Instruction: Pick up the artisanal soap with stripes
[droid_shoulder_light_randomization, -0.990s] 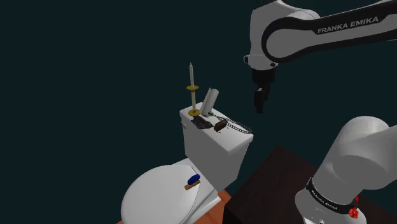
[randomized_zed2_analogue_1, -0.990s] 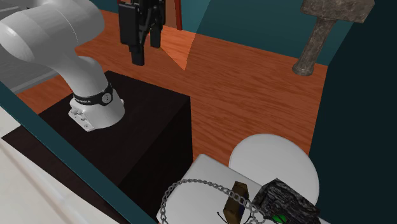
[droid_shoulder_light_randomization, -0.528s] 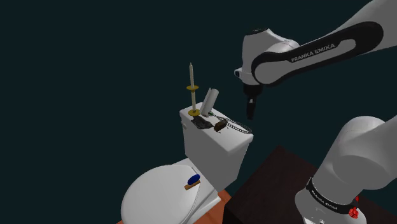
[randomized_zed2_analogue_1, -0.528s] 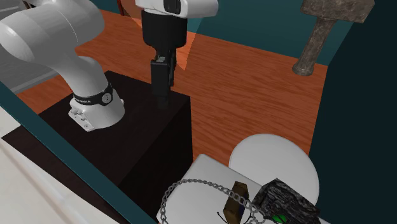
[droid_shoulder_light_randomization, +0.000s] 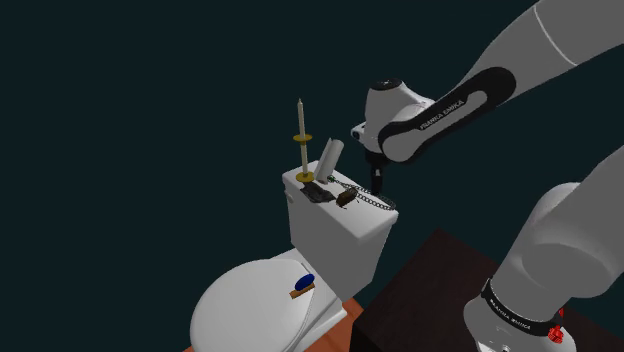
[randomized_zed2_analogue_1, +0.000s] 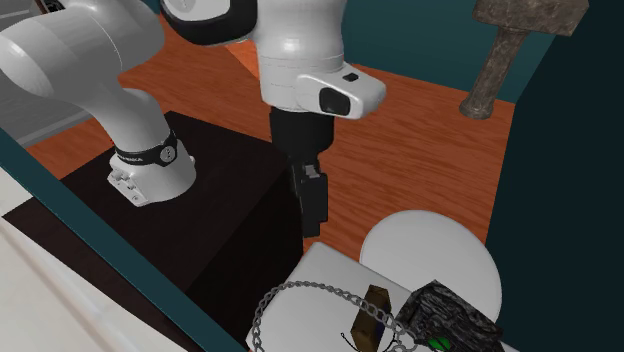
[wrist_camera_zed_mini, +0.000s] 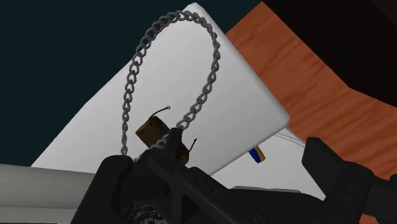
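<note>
The dark, square-edged stand (randomized_zed2_analogue_1: 215, 195) is sitting nearest, carrying the glossy white arm (randomized_zed2_analogue_1: 95, 60). The black gripper (randomized_zed2_analogue_1: 312, 205) is pointing down and hanging just above the near end of the toilet's flat white tank lid (droid_shoulder_light_randomization: 345, 222). In the wrist view the fingers (wrist_camera_zed_mini: 326, 162) are standing apart, released, clasping nothing.

On the tank lid a grey metal chain (wrist_camera_zed_mini: 205, 70) is lying in a long loop. A small brown block (wrist_camera_zed_mini: 150, 130) with thin wire hooks is sitting at the loop's end. Beside it a rough, dark, stone-like slab (randomized_zed2_analogue_1: 445, 312) is resting. Farther along, the shoulder view is showing a slim pale candle (droid_shoulder_light_randomization: 299, 118) standing upright in a brass-coloured holder, and a grey tube (droid_shoulder_light_randomization: 330, 158) leaning beside it.

Beyond and below the tank, the soap (droid_shoulder_light_randomization: 303, 286) is lying on the smooth, rounded white toilet lid (droid_shoulder_light_randomization: 245, 310), near the tank and well apart from the gripper. It is a short bar, its brown and blue parts running side by side along its length. The wrist view is catching its tip past the tank lid's edge, with what are probably blue and pale stripes.

The second exterior view is adding an orange wood-grain floor (randomized_zed2_analogue_1: 400, 150).
</note>
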